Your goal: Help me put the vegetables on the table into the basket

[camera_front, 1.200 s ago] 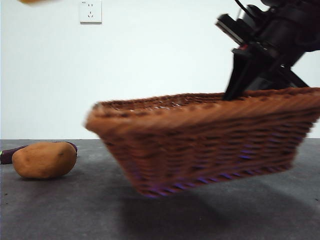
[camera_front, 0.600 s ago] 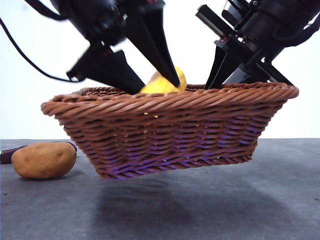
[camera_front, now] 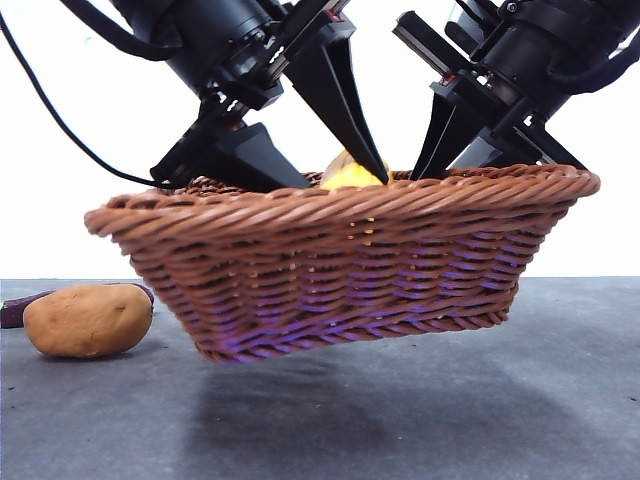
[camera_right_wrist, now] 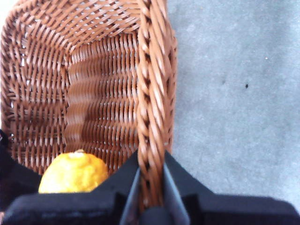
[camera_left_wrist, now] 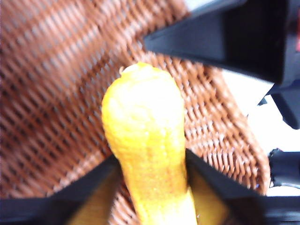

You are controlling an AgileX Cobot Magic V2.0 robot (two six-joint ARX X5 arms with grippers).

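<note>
Corn going into lifted basket, two veg left on table.

Front: brown woven wicker basket [camera_front: 340, 265] hangs clear of the dark grey speckled table [camera_front: 480, 400]; orange-brown potato-like tuber [camera_front: 88, 319] and slim dark purple eggplant [camera_front: 20, 308] lie beside it. Left wrist: left gripper [camera_left_wrist: 150, 183] opens around bumpy yellow corn cob [camera_left_wrist: 147, 140] mid-body over the weave; looks stiff, light, knobbly. Right wrist: right gripper [camera_right_wrist: 151, 178] pinches the braided rim [camera_right_wrist: 152, 93], likely rigid enough.

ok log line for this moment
left gripper opening around bumpy yellow corn cob | right gripper shut on brown wicker basket rim
</note>
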